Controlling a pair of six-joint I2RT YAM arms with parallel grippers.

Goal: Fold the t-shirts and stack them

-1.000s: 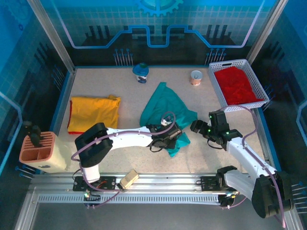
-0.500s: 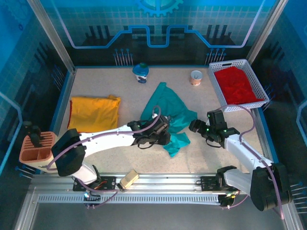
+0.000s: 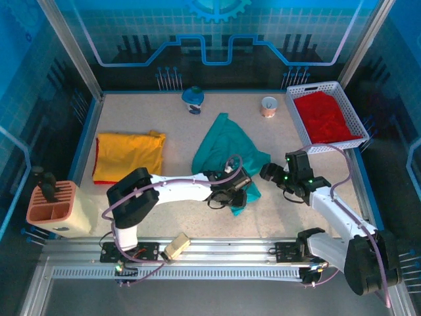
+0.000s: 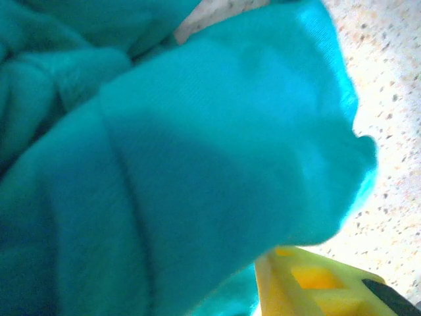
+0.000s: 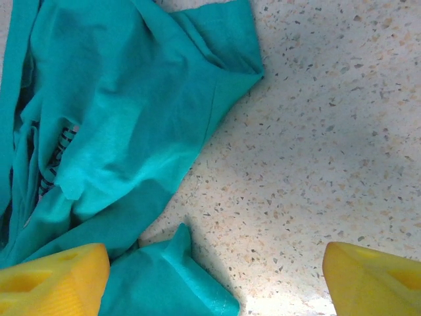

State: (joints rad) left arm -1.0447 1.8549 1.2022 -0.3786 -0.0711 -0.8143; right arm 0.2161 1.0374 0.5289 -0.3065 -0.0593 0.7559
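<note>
Speckled table | teal tee under left hand, grip unclear | right hand open beside it

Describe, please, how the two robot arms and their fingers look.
The left arm and right arm are the same build: white rounded links, black joints and black wrist housings. A thin lilac cable runs loosely along each arm. Small green lights glow on the right wrist. The fingers are blocky yellow plastic with hollow recesses.
</note>
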